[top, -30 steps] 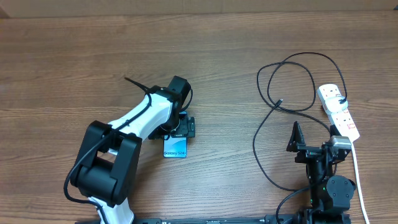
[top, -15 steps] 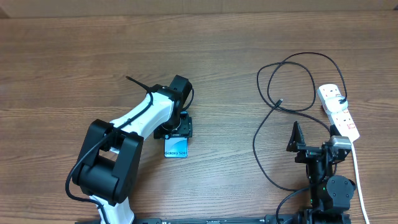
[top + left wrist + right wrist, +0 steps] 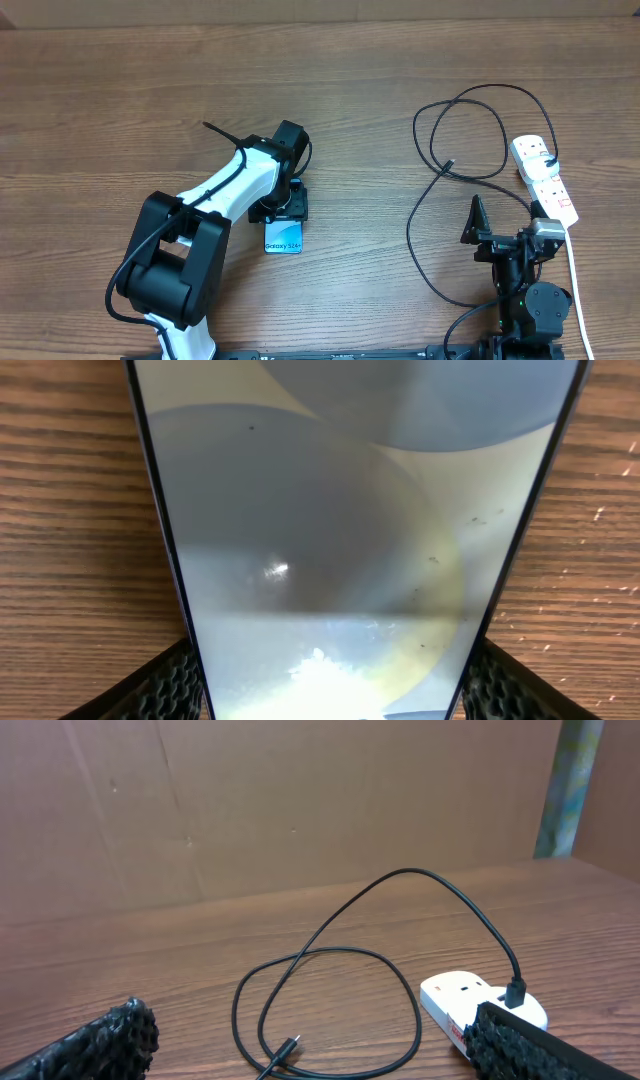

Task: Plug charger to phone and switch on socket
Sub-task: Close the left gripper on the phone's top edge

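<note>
The brown wooden worktop (image 3: 120, 90) carries everything. Left of centre, the left fingers (image 3: 165, 685) clamp the phone (image 3: 283, 238) by its long edges. The right fingers (image 3: 110, 1035) stand spread and empty near the socket (image 3: 545, 178), with the looping charger (image 3: 516, 990) plugged in.

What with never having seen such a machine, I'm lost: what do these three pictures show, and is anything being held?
These are two robot arms at a wooden table, each ending in two jaws. One picture looks down from above; the other two come from a camera on each wrist. The left arm has its jaws closed on the long edges of a phone lying flat, which fills its wrist picture. The right arm holds nothing, its jaws wide open. Ahead of it lies a looped black cable, one end plugged into a white power strip, the other loose.
</note>
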`<move>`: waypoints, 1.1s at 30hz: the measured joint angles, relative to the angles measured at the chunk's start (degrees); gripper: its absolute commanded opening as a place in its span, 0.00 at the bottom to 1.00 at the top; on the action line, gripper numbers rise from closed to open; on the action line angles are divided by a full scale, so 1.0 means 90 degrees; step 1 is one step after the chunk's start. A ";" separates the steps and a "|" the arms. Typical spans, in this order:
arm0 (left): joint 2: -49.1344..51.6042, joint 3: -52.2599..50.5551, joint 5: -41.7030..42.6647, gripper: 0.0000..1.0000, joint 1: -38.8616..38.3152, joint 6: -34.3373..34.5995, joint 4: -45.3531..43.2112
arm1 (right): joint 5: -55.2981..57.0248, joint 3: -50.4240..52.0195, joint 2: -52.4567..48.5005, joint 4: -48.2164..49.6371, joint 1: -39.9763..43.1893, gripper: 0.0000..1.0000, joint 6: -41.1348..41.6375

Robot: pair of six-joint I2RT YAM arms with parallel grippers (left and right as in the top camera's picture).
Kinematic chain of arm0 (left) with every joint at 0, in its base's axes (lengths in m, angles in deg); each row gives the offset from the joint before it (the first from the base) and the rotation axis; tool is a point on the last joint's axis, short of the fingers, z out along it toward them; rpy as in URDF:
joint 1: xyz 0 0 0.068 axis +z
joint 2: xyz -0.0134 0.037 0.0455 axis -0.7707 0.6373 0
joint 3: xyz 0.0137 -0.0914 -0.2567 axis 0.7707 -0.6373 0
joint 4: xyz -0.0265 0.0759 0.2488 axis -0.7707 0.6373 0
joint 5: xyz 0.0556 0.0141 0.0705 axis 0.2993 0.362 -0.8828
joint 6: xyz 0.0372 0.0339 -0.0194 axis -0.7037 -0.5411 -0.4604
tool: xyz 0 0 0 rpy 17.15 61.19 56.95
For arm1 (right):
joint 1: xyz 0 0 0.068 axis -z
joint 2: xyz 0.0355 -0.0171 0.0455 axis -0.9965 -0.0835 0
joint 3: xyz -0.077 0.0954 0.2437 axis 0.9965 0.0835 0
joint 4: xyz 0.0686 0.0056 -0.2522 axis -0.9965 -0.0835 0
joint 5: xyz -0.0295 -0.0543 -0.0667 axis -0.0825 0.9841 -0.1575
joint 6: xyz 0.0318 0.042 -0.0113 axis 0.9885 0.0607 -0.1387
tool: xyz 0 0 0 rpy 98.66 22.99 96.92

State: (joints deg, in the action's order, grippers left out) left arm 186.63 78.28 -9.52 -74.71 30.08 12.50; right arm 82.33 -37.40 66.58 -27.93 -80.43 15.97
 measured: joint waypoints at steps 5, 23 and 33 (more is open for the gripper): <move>0.0046 0.0073 0.0002 0.54 0.0000 0.0000 0.0073 | 0.0000 0.0000 0.0000 -0.0002 0.0000 1.00 0.0002; 0.0219 0.0362 0.0000 0.51 0.0000 0.0002 0.0391 | 0.0002 0.0000 0.0000 0.0005 0.0000 1.00 0.0000; 0.0277 0.0697 -0.0024 0.48 0.0000 0.0002 0.0833 | 0.0002 0.0000 0.0000 0.0000 0.0000 1.00 -0.0002</move>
State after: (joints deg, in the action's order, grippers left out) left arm 189.12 84.56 -9.74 -74.71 30.10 20.00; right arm 82.35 -37.40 66.58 -27.93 -80.43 15.95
